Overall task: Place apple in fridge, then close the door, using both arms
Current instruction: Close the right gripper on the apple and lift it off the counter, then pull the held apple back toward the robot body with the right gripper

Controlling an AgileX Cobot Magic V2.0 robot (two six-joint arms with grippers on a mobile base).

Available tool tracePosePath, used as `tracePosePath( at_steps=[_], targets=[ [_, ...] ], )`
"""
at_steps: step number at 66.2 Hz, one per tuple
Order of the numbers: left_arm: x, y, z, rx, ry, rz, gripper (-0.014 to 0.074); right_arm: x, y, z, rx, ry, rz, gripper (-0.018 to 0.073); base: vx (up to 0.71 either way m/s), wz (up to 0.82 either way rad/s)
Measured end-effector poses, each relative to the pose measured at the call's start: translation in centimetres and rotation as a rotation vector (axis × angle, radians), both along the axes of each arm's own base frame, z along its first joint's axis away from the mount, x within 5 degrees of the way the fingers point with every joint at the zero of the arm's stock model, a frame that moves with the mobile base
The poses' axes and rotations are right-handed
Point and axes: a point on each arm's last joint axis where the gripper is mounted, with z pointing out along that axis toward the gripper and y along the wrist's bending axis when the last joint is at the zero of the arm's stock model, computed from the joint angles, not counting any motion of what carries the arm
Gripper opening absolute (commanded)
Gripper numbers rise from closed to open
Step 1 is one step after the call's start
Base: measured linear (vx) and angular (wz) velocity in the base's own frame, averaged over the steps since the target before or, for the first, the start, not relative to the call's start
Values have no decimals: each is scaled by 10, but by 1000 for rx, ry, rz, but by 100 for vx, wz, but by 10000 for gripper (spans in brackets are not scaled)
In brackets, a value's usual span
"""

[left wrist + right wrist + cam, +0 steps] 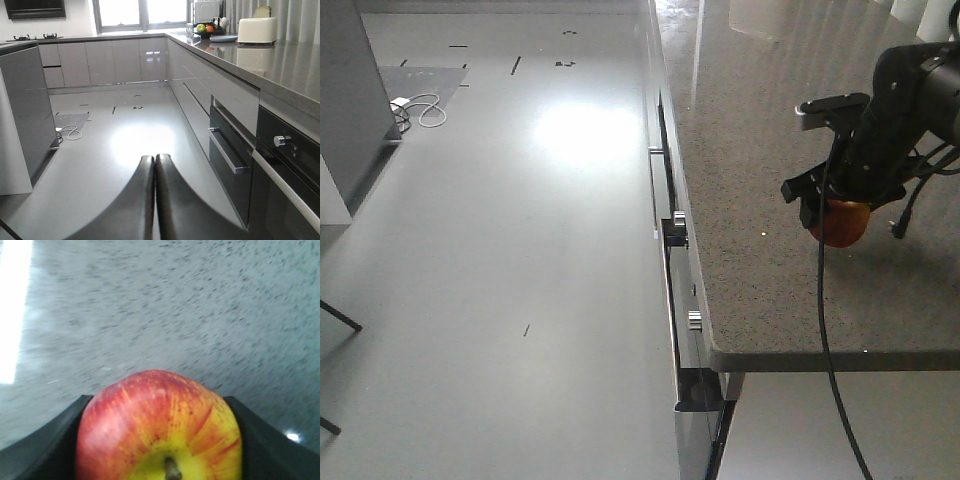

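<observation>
Item: fist-sized red apple (159,425), glossy skin streaked yellow toward a short brown stem, round and firm-looking. Location: pinched between the two matte black fingers of the right claw (834,208), over the right side of the speckled grey polished-stone bench (760,130), not far from its near edge. Whether the fruit touches the slab or hangs just above it cannot be told. Left claw (154,161): smooth dark curved fingers pressed together with nothing between them, held out over the glossy pale grey floor (125,140). Surroundings: a black glass oven front (227,165) with a steel bar handle and round metal knobs, set under the bench. A tall dark grey glossy panel (25,115) stands at the left and is possibly the fridge, though no white lining, shelf or open door shows. Step in hand, by judgement: the carry to the fridge, with the grip made and the apple already on the move. Next move calls for bringing the apple left across the floor to the fridge. The pinch should be kept firm, since the waxy rounded skin could slip against smooth fingers. The free left claw seems the one to swing the door shut afterwards.
</observation>
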Motion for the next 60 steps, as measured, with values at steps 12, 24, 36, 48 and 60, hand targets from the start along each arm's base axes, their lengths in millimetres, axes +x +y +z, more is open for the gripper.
tracePosePath(
  at_steps=[12,24,36,48,60],
  targets=[
    [0,0,0,0,0,0,-6,-38,19,36,192,-73,47,204,0,0],
    [0,0,0,0,0,0,-6,-83,37,57,274,-125,142,204,0,0],
    [0,0,0,0,0,0,-6,-134,47,64,306,-164,181,204,0,0],
    [0,0,0,0,0,0,-6,-181,56,63,341,-181,230,204,0,0],
    [0,0,0,0,0,0,-6,-220,64,58,407,-180,288,204,0,0]
  ],
)
